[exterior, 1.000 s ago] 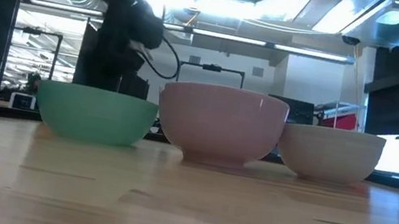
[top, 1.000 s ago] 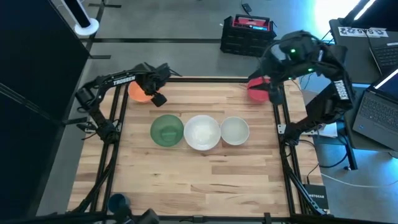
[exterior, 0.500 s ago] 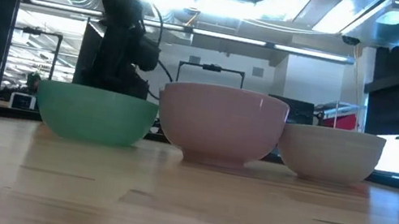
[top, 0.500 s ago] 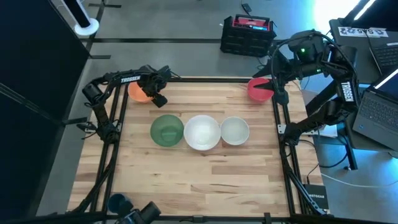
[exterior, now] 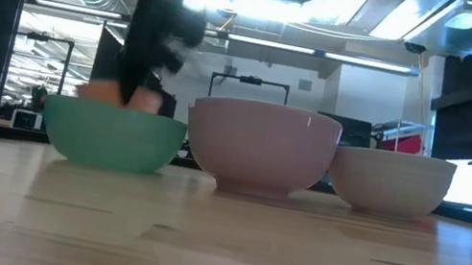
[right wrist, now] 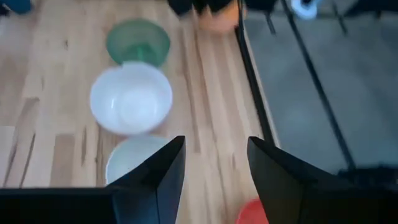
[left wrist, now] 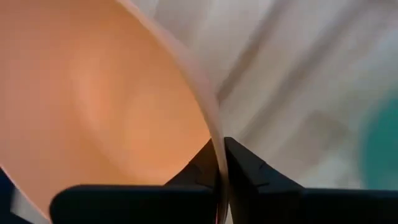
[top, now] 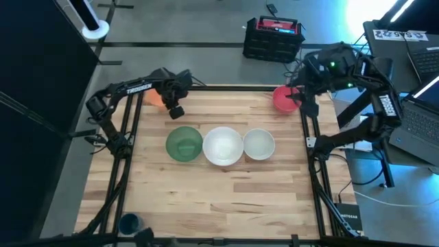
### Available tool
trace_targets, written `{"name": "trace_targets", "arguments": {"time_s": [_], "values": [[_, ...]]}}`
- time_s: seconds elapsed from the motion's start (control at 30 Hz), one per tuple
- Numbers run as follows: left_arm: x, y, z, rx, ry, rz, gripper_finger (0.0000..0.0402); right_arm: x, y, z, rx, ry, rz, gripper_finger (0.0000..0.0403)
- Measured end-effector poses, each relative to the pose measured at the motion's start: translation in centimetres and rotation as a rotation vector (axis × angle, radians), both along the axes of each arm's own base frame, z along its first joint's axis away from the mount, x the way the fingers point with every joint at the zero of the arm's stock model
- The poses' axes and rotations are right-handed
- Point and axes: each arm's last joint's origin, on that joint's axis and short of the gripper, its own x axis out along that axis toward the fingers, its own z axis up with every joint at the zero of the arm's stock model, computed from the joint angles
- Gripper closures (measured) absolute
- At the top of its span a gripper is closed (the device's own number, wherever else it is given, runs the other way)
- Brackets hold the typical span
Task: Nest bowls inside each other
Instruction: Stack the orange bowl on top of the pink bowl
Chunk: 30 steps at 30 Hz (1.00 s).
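Although no bowl sits inside another yet, the left gripper point(top: 171, 103), at the upper left of the high view, is pinched shut on the rim of the round orange plastic bowl point(top: 154, 97). The green plastic bowl point(top: 184, 144), big white plastic bowl point(top: 223, 146) and pale grey-white bowl point(top: 259, 144) wait in a row mid-frame. The red plastic bowl point(top: 282, 99) sits upper right, beside the right gripper point(top: 300, 97), whose fingers are apart and empty. Only the left wrist view shows the fingers point(left wrist: 245, 171) squeezing the rim. Only the low view shows the orange bowl behind the green one.
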Motion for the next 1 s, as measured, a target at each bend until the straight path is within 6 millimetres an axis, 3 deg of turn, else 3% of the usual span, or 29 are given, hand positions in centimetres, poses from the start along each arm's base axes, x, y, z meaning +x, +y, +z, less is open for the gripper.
{"name": "trace_targets", "arguments": {"time_s": [0.2, 0.37, 0.8, 1.0], "values": [[4.1, -6.4, 7.3, 0.071, -0.114, -0.303, 0.0401, -1.8, 0.7, -4.9, 0.139, 0.052, -0.147, 0.0244], [6.9, -13.4, 10.2, 0.105, -0.226, -0.525, 0.0401, -4.1, 1.8, -9.9, 0.226, -0.003, -0.220, 0.0244], [15.7, -23.2, 4.5, 0.101, -0.261, -0.763, 0.0402, -9.0, 4.1, -17.3, 0.362, -0.109, -0.237, 0.0244], [17.7, -25.0, 0.7, 0.079, -0.188, -0.775, 0.0402, -9.9, 4.5, -17.5, 0.359, -0.145, -0.229, 0.0244]]}}
